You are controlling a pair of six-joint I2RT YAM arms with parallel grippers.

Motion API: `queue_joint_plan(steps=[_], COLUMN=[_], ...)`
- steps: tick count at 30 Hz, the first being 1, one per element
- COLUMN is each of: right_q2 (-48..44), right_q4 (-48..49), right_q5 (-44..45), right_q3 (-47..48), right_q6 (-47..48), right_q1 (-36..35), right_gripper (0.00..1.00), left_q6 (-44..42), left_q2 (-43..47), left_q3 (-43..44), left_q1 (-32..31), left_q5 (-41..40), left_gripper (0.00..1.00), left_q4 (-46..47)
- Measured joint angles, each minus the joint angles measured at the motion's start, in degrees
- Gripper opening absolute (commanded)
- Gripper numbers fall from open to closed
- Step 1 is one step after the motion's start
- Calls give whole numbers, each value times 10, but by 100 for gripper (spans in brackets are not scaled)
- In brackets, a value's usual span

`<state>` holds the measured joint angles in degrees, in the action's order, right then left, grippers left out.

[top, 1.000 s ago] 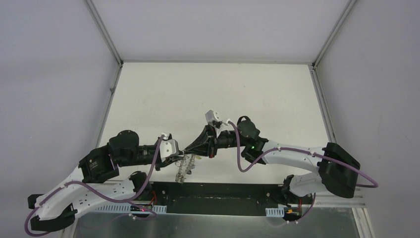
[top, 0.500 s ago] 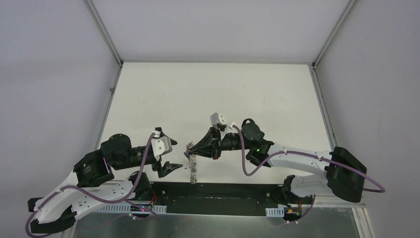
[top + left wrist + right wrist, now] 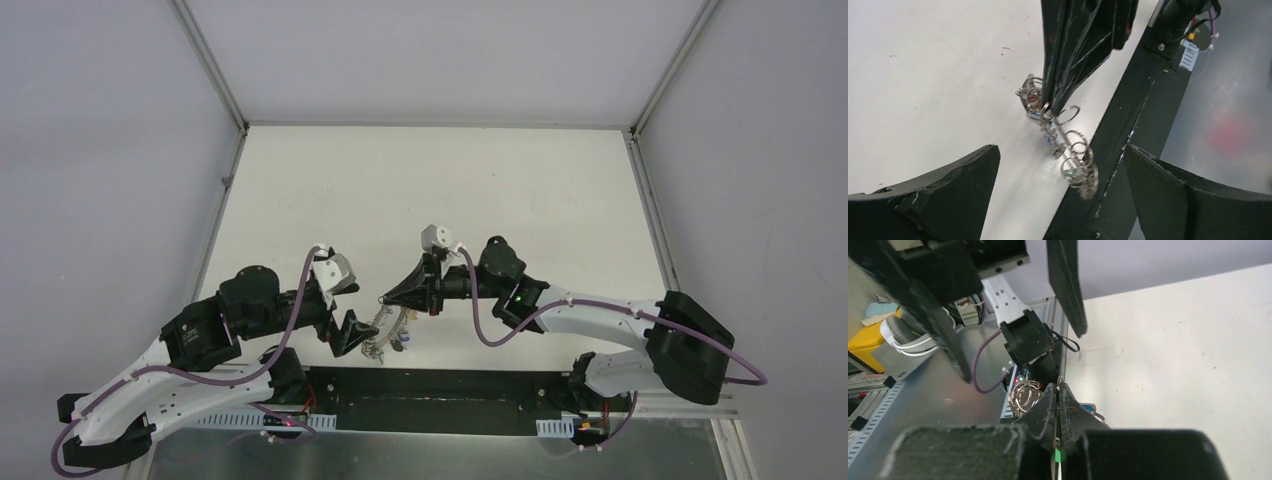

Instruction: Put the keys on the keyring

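Reference for all positions: the keyring point(image 3: 388, 328).

Nearest, just below the keyring in the top view: the black rail point(image 3: 440, 410) that carries both arm bases. In the left wrist view the keyring's lower end comes down over the line where the rail meets the white tabletop point(image 3: 923, 75). Whether it touches there or hangs just above, cannot tell.

Left of the keyring: left gripper point(image 3: 350, 308), fingers point(image 3: 928, 200) spread wide apart, nothing between them. It faces the keyring across a gap, no contact. In the right wrist view the same two fingers point(image 3: 1065, 285) show beyond the keyring, well separated.

The keyring itself: silvery ring seen almost edge-on from the left wrist, small wire loops all along it. It is tilted, upper end away from the rail, lower end toward it. The keys point(image 3: 1034, 98) sit among the loops:
- a red head by the upper end
- a blue one about mid-ring
- a green one near the lower end

Any others are too small to make out.

At the keyring's upper end: right gripper point(image 3: 386, 299), fingers point(image 3: 1045, 405) pressed together and clamped on the ring's edge, so the ring hangs from them. A bunch of loops bulges out just beside the fingertips in the right wrist view.

Beyond the keyring: the tabletop runs on to the back frame.
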<state>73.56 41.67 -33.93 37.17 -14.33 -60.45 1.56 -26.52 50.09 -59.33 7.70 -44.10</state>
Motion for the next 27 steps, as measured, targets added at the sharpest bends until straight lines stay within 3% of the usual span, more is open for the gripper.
queue_joint_plan(steps=[14, 27], right_q2=[79, 75], right_q4=[6, 119], right_q5=[-51, -52], right_q3=[23, -126], right_q6=[3, -22], right_q1=[62, 145], right_gripper=[0, 0], left_q6=[90, 109], left_q2=[-1, -17], left_q3=[0, 0], left_q1=[0, 0], left_q5=[-39, -48], left_gripper=[99, 99], left_q4=[11, 21])
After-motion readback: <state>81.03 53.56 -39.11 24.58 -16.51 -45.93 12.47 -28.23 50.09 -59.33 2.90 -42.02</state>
